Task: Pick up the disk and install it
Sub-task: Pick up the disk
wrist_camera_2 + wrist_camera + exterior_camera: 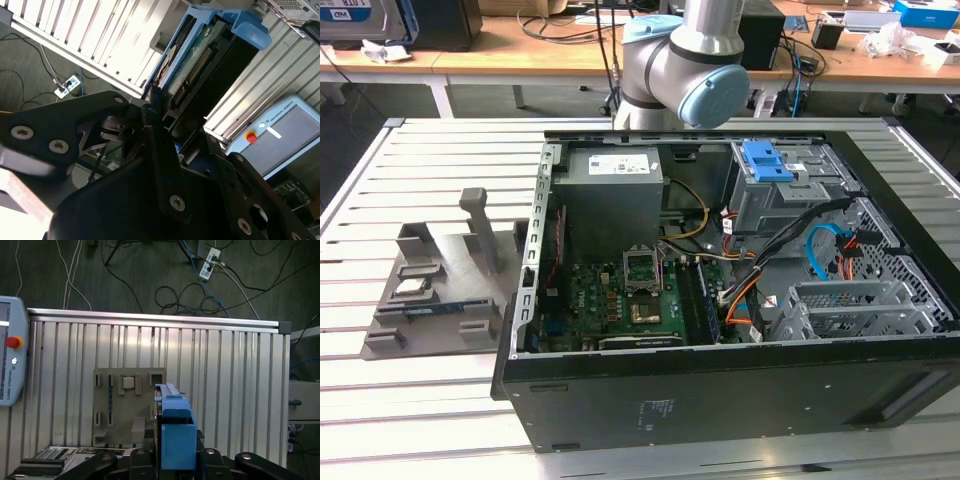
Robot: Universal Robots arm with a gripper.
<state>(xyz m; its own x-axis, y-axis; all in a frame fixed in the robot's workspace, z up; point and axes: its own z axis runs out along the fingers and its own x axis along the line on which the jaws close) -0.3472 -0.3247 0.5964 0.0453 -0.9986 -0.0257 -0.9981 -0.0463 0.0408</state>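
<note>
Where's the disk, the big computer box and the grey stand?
the disk [177, 440]: first wrist view, on its blue bracket.
computer box [720, 400]: exterior view, on its black outer wall.
grey stand [480, 215]: exterior view, on its tall post.

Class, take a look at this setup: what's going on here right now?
A robot arm holds the disk, a hard drive in a blue bracket. The gripper has its fingers closed on it, up in the air above the slatted table, where a grey parts tray lies. The open computer case sits on that table; the disk is not in it yet.
</note>
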